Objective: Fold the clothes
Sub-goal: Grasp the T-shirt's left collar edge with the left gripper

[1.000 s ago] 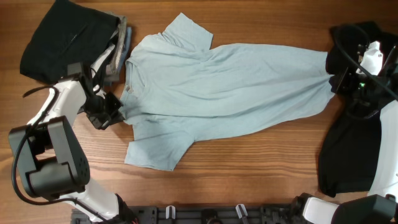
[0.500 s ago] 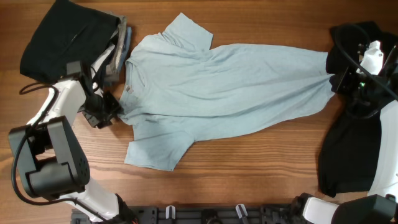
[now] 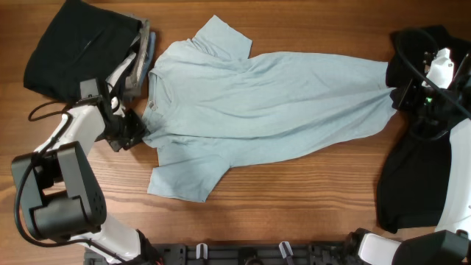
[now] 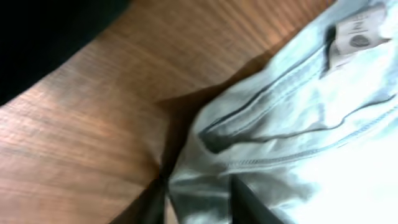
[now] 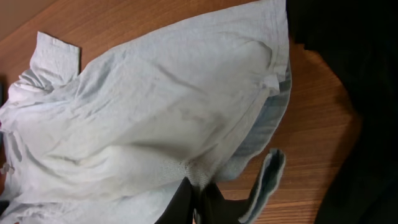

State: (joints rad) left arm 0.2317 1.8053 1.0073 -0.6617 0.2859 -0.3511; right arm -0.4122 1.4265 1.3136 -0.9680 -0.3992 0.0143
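Observation:
The light blue short-sleeved collared shirt [image 3: 265, 103] lies spread across the table, collar to the left and hem held up off it to the right. My left gripper [image 3: 137, 132] is at the shirt's left edge below the collar, closing on a bunch of the blue fabric [image 4: 199, 202]. The neck label [image 4: 351, 37] shows in the left wrist view. My right gripper [image 3: 398, 96] is at the shirt's hem on the right, shut on the hem fabric [image 5: 198, 186]. A black garment [image 3: 73, 44] lies at the back left on top of grey folded garments [image 3: 140, 59].
Another black garment [image 3: 416, 177] lies along the right edge under my right arm, and also shows in the right wrist view [image 5: 348, 50]. Bare wooden tabletop [image 3: 294, 199] runs in front of the shirt. A dark rail [image 3: 243, 254] lines the front edge.
My left gripper has shifted slightly, still on the fabric. The shirt and the right arm have hardly moved.

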